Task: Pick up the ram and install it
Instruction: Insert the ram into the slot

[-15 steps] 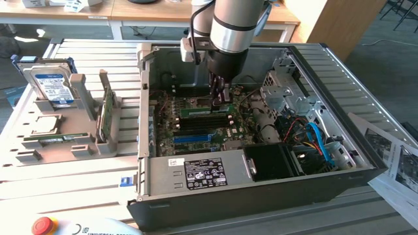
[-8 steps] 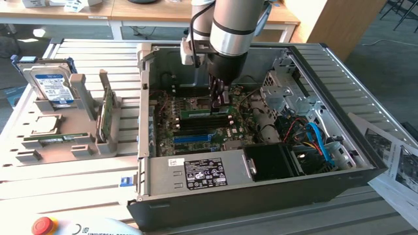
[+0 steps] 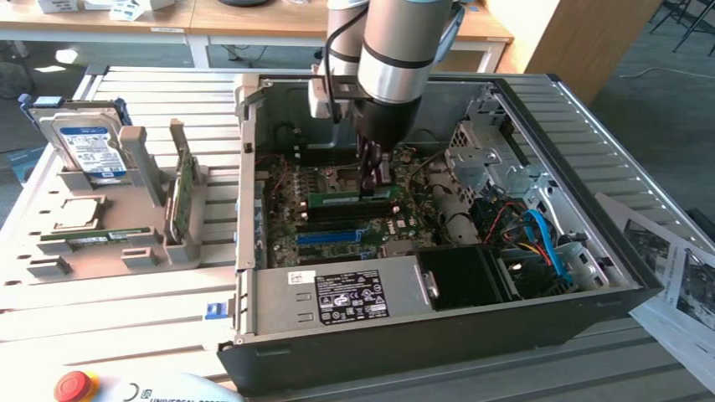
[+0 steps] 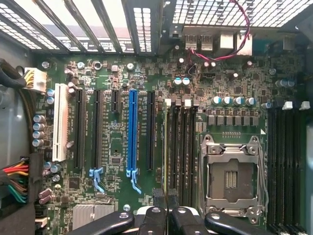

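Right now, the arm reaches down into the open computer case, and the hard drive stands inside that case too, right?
Not quite. The arm does reach into the computer case, but the hard drive stands outside it, in the grey holder at the exterior view's left.

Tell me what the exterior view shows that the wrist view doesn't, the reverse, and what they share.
The exterior view adds the arm, the tray with a hard drive and a second ram stick, the power supply, and the green face of the ram at the arm's tip. The wrist view adds the empty CPU socket and the vent grille. Shared: the motherboard, its blue slot, and the fingers, closed on the ram.
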Tool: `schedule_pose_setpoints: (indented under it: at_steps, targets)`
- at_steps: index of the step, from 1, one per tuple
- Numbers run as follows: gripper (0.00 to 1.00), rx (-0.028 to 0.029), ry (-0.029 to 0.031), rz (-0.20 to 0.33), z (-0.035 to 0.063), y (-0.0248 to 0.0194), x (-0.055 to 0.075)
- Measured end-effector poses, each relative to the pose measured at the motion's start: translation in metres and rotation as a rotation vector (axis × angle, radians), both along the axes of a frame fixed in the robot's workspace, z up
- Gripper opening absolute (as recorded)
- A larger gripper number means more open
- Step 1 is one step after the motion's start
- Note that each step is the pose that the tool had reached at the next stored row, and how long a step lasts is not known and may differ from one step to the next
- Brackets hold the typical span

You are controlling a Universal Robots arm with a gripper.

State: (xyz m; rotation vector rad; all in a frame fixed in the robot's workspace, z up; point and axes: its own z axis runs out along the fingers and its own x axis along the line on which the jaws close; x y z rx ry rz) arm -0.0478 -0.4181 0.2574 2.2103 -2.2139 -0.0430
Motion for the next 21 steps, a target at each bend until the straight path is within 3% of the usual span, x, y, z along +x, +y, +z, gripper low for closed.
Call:
schedule_pose_setpoints:
  at_steps: [12, 21]
  targets:
    - [0.12, 0.0001, -0.0001, -0.007, -0.0038, -0.0001, 0.0001]
    - [0.12, -0.0002, 0.0000, -0.013, -0.0057, -0.0035, 0.0043]
